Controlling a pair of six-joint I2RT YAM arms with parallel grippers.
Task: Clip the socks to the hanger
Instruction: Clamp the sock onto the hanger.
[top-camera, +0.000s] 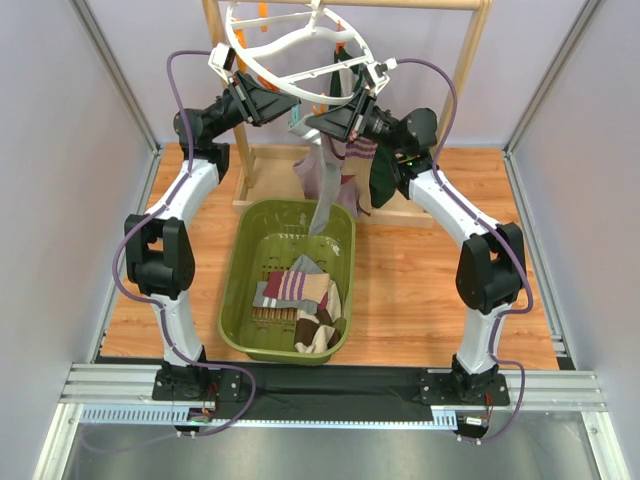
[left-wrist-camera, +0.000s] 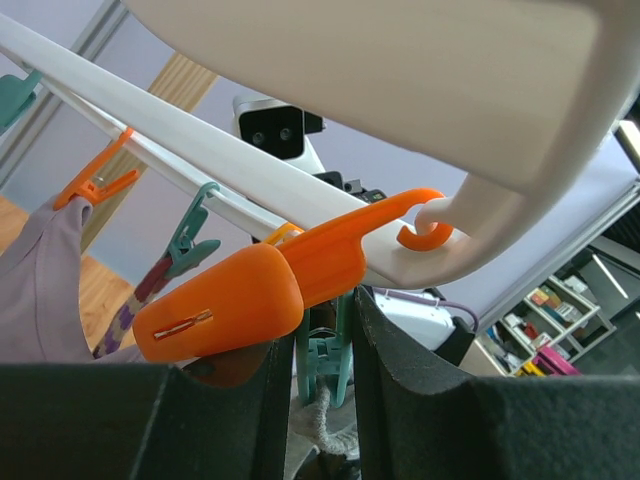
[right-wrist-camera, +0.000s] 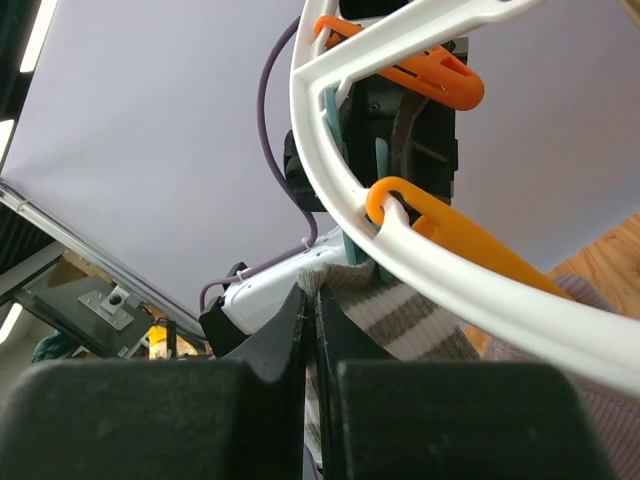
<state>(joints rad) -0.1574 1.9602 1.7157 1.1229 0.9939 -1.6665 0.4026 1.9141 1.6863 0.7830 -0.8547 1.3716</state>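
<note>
Almost meeting: the sock's top edge sits just under the clip

Right end effector (right-wrist-camera: 310, 312) is pinched shut on the grey striped sock (right-wrist-camera: 400, 318), its length hanging down toward the basket (top-camera: 238, 255); left end effector (left-wrist-camera: 320, 335) is narrowed about a teal clip (left-wrist-camera: 322, 362) on the hanger (right-wrist-camera: 300, 120), directly above; a short upward feed looks needed.

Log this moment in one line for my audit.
left gripper: shut on teal clip; right gripper: shut on grey striped sock; sock at hanger

Arms (top-camera: 185, 200) (top-camera: 455, 210) raised, right jaws closed, left unclear
</note>
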